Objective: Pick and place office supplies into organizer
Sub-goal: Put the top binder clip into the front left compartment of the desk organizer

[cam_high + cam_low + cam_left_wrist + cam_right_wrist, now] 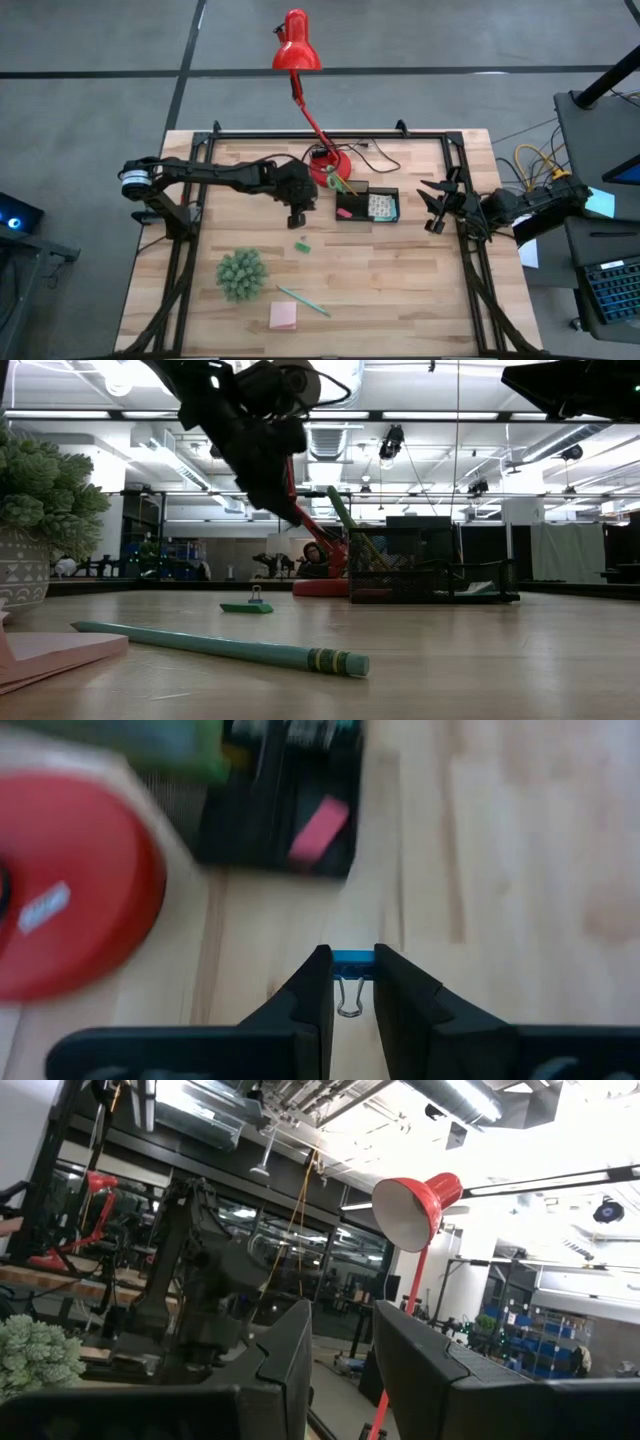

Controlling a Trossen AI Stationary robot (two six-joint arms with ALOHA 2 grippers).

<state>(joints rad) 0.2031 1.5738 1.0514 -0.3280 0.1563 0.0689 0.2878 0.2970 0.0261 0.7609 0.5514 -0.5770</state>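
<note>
Wooden table fills the middle of the overhead frame, and the red lamp leans in from top centre, its round base just left of the black organizer at centre. Inside the organizer sit a pink piece and a patterned pad, with green-handled scissors poking out at its upper left corner. Lower left, the potted green succulent; below it the pink sticky pad and the teal pen; a small green clip lies loose at centre.

Left gripper hangs just left of the organizer, fingers clamped on a tiny blue binder clip. Right gripper waits at the right table edge, fingers a little apart and holding nothing, by the look of its wrist view.

The risk, as I judge it: the clip is pinched only at the fingertips, so a jolt on the way across could twist it loose, and the lamp base sits close enough to brush. Letting go early would drop it on the wood short of the tray.

Only the left wrist view shows the blue clip at all; overhead, the arm hides it. The low view shows the green clip resting flat on the table and the pen in front, which the wrist cameras miss.
</note>
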